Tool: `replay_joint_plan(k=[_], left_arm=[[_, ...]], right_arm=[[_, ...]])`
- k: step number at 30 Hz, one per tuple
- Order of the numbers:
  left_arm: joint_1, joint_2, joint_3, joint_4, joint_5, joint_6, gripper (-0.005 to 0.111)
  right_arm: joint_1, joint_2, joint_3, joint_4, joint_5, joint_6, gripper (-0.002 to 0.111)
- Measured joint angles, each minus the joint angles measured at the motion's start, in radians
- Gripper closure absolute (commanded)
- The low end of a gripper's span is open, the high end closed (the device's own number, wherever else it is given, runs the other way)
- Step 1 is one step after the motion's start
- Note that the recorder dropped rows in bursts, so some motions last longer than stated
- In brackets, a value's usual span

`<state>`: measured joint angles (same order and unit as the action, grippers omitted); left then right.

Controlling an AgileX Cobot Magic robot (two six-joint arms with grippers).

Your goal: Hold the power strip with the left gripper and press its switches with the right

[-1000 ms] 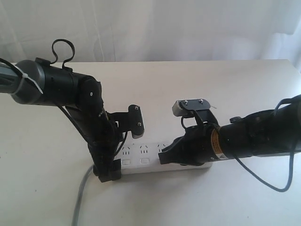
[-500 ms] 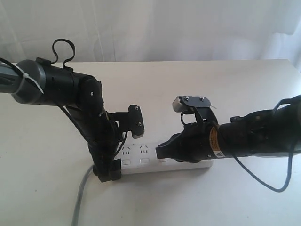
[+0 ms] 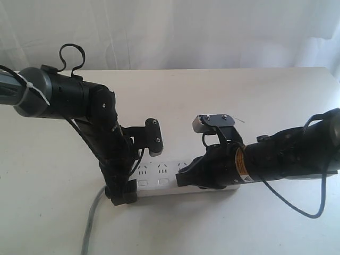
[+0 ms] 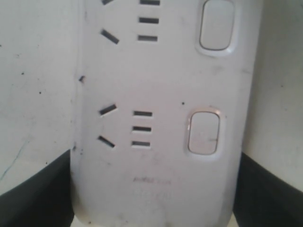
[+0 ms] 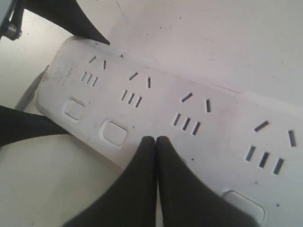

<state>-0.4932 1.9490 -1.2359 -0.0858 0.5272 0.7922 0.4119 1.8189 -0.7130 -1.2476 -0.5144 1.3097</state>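
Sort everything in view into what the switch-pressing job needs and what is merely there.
Needed for the job:
power strip
its switches
left hand, gripping the strip's cord end
right hand, closed, tip down at the strip

Merely there:
table
white curtain behind it
grey cord trailing off the strip

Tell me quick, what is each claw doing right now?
Left gripper: clamped on the power strip's end.
Right gripper: closed, empty, tips pointing at the power strip.
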Motion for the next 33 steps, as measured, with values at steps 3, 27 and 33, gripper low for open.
replay_joint_plan(k=[3,27,33], left_arm=[[0.000,0.000,0.000,0.000,0.000,0.000,0.107],[0.000,0.000,0.000,0.000,0.000,0.000,0.107],[0.000,0.000,0.000,0.002,0.002,0.000,0.107]], right_arm=[[0.000,-0.002,0.000,-0.017,0.015,0.018,0.108],[0.061,0.006,0.009,0.006,0.120,0.073,0.108],[0.108,-0.006,0.000,0.010,0.204,0.075,0.108]])
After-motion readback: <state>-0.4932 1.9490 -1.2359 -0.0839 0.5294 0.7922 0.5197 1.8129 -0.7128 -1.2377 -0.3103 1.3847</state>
